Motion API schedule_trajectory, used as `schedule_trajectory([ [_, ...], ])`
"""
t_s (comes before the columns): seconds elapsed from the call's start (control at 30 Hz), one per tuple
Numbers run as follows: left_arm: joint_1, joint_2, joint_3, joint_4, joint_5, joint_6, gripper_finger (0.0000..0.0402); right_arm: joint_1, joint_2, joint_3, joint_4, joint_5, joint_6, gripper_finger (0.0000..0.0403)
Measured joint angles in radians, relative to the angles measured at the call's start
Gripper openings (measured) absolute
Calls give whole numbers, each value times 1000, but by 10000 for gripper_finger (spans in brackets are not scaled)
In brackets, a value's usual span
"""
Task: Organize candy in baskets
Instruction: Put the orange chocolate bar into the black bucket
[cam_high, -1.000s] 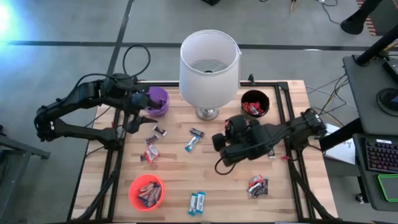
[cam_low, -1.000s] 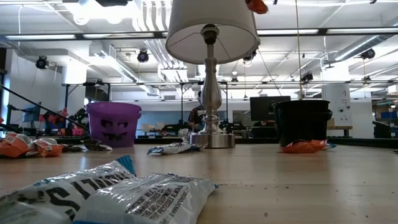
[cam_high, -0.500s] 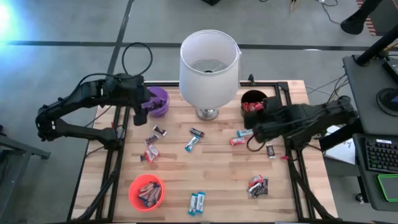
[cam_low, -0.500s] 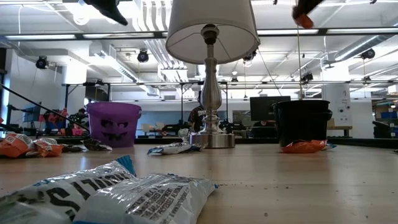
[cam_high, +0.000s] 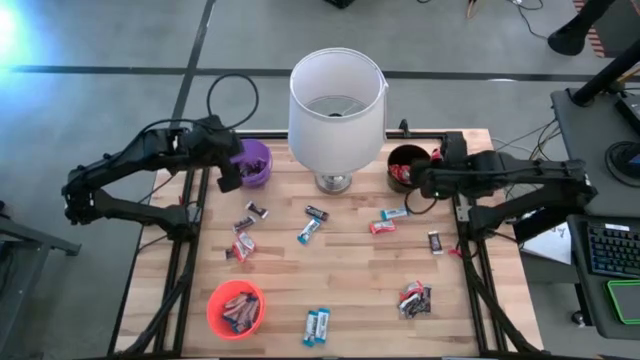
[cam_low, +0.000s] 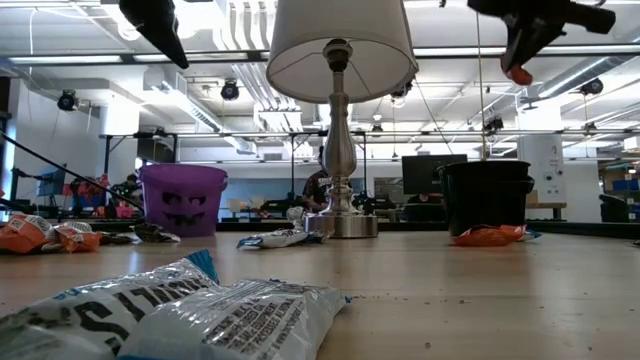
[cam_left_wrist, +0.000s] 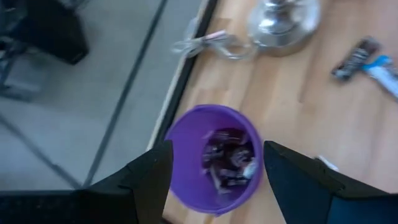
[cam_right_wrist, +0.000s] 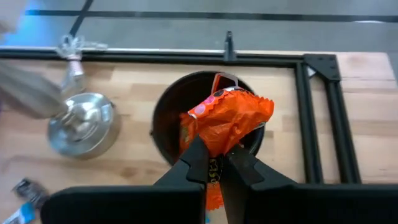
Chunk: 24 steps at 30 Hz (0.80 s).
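Right hand (cam_right_wrist: 214, 163), fingers together, clamped on an orange-wrapped candy (cam_right_wrist: 227, 121); it hangs high up, just short of the black basket (cam_right_wrist: 166, 115), which sits upper right of centre in the high view, just right of the lamp base (cam_high: 334, 182). The wrist view shows red-orange wrappers already inside that basket. In the low view the held piece shows as a small orange spot at the top right, above the black basket's rim.

Left hand (cam_left_wrist: 214, 180), fingers wide apart and holding nothing, hovers over the purple basket (cam_left_wrist: 186, 134) at the upper left of the worktop (cam_high: 350, 270). Dark wrapped pieces lie in the bottom of the purple basket.

Orange basket (cam_high: 235, 309) stands at the lower left of the worktop with several dark and red bars inside.

Loose candy on the worktop, high view:
- a cluster of dark and red bars (cam_high: 243, 235) left of centre, below the purple basket;
- a blue-and-white bar (cam_high: 309, 231) and a dark one just below the lamp;
- a blue-and-white bar and a red one (cam_high: 382, 227) right of centre;
- a dark piece (cam_high: 434, 242) near the right rail;
- a mixed heap (cam_high: 414, 298) at lower right;
- two blue-and-white bars (cam_high: 316, 326) at bottom centre.

White lampshade (cam_high: 337, 100) fills top centre, between the purple and black baskets.
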Motion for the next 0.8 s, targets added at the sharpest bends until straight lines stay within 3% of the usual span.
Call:
schedule_trajectory([
  [0.2, 0, 4, 14, -1, -48, -38, 232, -120, 1, -37, 48, -3, -75, 12],
  [0.4, 0, 4, 19, -1, -48, -35, 232, -226, 13, -59, 190, -39, -256, 12],
  [0.8, 0, 4, 19, -44, -49, -34, 232, -353, 17, -177, 379, -189, -438, 12],
])
